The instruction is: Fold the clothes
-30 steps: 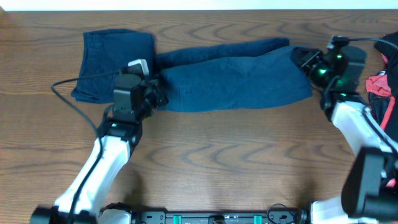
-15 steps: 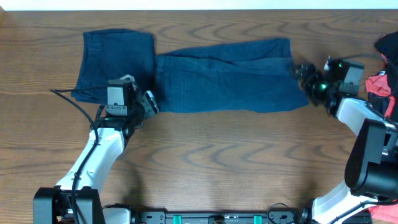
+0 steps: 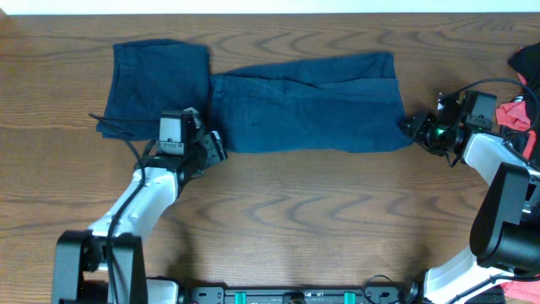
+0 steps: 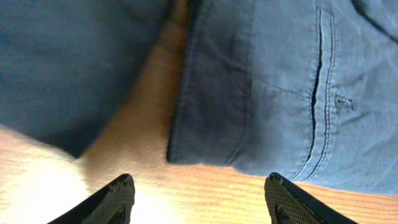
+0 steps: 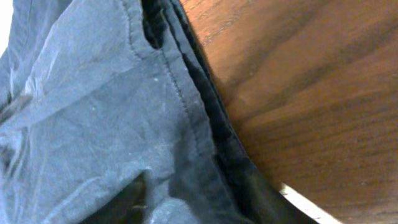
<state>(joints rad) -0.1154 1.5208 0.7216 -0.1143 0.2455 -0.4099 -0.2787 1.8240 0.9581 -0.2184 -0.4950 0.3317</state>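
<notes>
The shorts (image 3: 304, 105) are lying flat on the table (image 3: 295, 219), stretching out as a long folded band with a wide panel at one end. The left gripper (image 3: 213, 148) is sitting low over the wood just short of the band's near corner, with the cloth directly ahead of its tips. In the left wrist view its two fingers (image 4: 117, 200) are standing well apart, with only bare table showing between them and nothing being held. The hemmed corner of the shorts is lying just ahead of that gap. A stitched pocket slit and a small button are showing ahead of one finger, and the wide panel is lying ahead of the other, with a narrow strip of wood separating the two parts.

The right gripper (image 3: 412, 127) is pointing at the opposite end of the band, its tip just beside the cloth edge; whether it is touching cannot be told. In the right wrist view the navy cloth is filling most of the frame at very close range, its doubled, seamed edge running diagonally with bare wood beyond. The fingers are not showing clearly there, so I cannot tell whether they are apart, together or pinching the fabric. A red-and-black garment (image 3: 516, 114) is lying behind this gripper, past its wrist, apart from the shorts
</notes>
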